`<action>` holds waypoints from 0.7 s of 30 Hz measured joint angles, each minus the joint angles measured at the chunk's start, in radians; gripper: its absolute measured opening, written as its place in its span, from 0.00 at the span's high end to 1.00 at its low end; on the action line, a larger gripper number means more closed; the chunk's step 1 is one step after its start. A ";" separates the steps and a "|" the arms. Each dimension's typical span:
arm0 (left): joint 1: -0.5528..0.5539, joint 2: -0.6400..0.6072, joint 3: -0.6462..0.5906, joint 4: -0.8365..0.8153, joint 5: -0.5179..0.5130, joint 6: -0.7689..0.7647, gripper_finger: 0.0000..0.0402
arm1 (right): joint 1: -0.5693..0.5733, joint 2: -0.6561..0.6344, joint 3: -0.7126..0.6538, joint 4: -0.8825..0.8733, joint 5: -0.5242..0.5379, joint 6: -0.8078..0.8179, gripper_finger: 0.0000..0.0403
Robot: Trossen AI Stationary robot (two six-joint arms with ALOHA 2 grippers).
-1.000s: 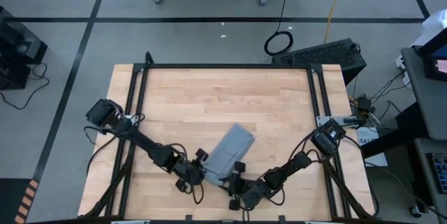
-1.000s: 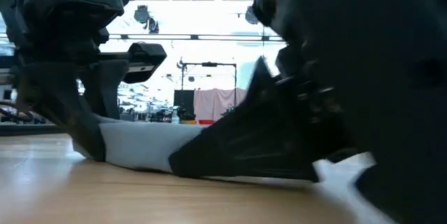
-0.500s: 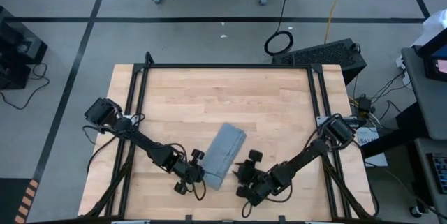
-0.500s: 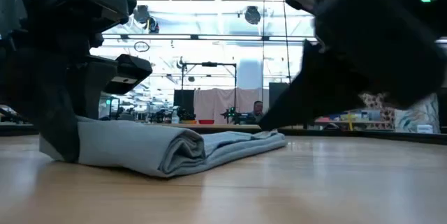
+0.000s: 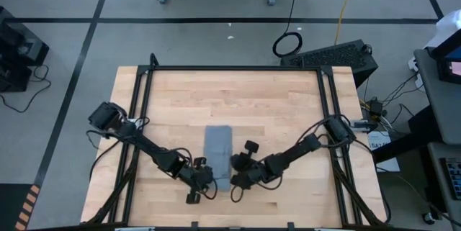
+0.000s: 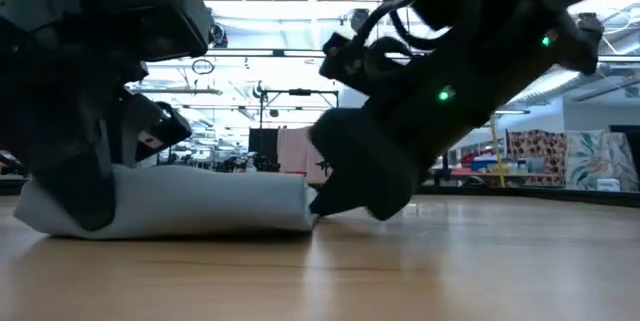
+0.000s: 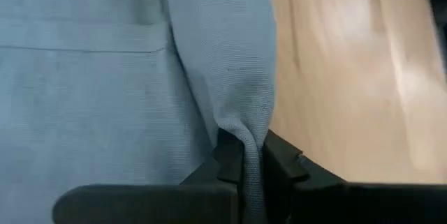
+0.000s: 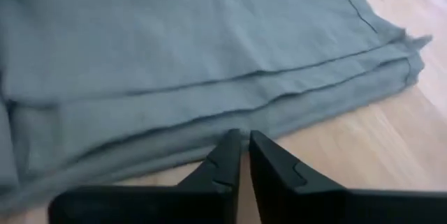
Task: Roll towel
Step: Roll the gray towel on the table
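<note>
The grey-blue towel [image 5: 218, 148] lies on the wooden table as a folded strip, running from near to far. Its layered edges show in the right wrist view [image 8: 174, 42]. My left gripper [image 5: 207, 180] is at the strip's near end, on its left side, shut on the cloth [image 7: 105, 77]. My right gripper [image 5: 234, 175] stands shut at the strip's right long edge, near the same end. In the low view its tips [image 6: 318, 201] are right beside the towel [image 6: 200, 211]. My left gripper pinches a raised fold of the towel [image 7: 246, 133] between its two fingers, at the strip's near end. The fingers slant down from the table's left. The cloth rises slightly into the hold and otherwise lies flat on the table. My right gripper's shut fingertips [image 8: 227, 151] stand at the lowest layer of the towel's right edge [image 8: 279, 123]; I cannot tell whether they touch it.
A black frame rail [image 5: 238, 68] runs round the tabletop. Bare wood [image 5: 288, 109] lies beyond and to both sides of the towel. Both arms reach in from the middle of the table's left and right sides and meet close together at the towel's near end.
The towel has turned about. Its far end has swung toward the table's left, so the strip now lies straight from near to far, while its near end stayed at my left gripper. My left gripper has rolled in place. My right gripper has come off the towel and moved farther up its right edge.
</note>
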 joint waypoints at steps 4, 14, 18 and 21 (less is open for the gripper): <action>0.009 0.002 -0.001 0.040 0.004 -0.028 0.94 | 0.022 -0.097 -0.005 -0.127 -0.026 -0.026 0.90; 0.056 0.002 -0.001 0.048 0.070 -0.095 0.94 | 0.211 -0.091 -0.087 0.423 -0.038 -0.328 0.70; 0.070 0.002 -0.001 0.050 0.122 -0.100 0.94 | 0.230 0.052 -0.089 0.724 0.069 -0.421 0.57; 0.082 0.002 -0.001 0.050 0.159 -0.100 0.94 | 0.216 0.129 -0.065 0.802 0.072 -0.443 0.47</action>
